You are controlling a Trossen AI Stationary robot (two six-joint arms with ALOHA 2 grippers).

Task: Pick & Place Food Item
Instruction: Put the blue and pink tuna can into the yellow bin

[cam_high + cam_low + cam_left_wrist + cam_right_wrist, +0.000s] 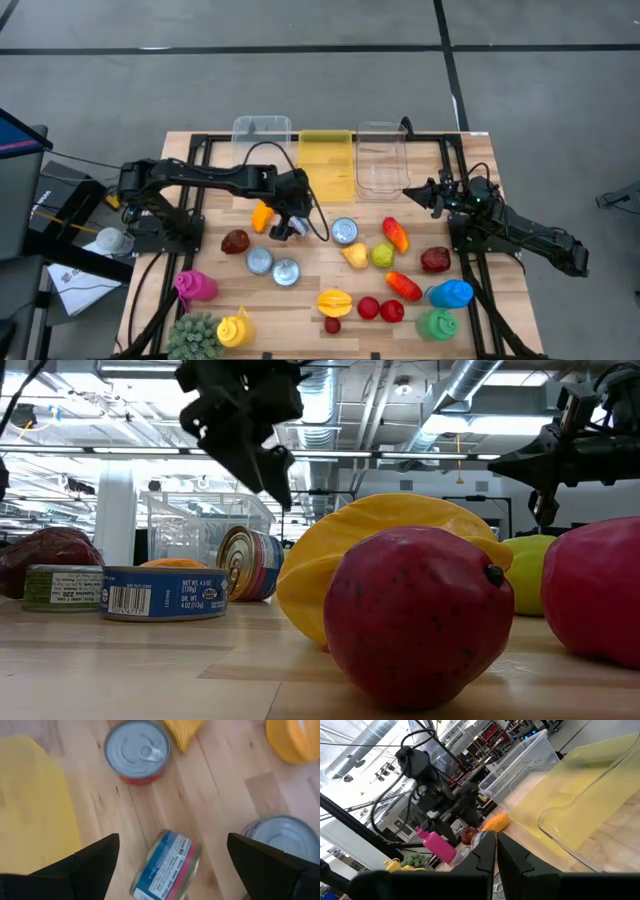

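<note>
So the left gripper (288, 226) is hovering with its fingers spread wide, nothing in them, right over a can lying on its side (166, 866) on the wooden table (470, 165). My guess is that can is the pick target. To do it well I'd come straight down and square the fingers across the can's round body, not its ends, since it looks like it could roll. Close slow, centred, so it doesn't squirt out sideways.

Room is tight-ish. An upright can (137, 751) sits near on one side, another upright can (282, 834) close on the other, and the yellow bin (327, 163) is just beside the gripper. An orange fruit (262, 214) is next to the arm too. So wide-open fingers could clip a neighbour on the way down; I'd narrow them a bit first.

For the drop, the yellow bin and two clear bins (380, 157) sit along the far edge, and the lift path there looks open.

The right gripper (412, 193) is pinched closed, empty, parked by the clear bin's corner, well apart.
</note>
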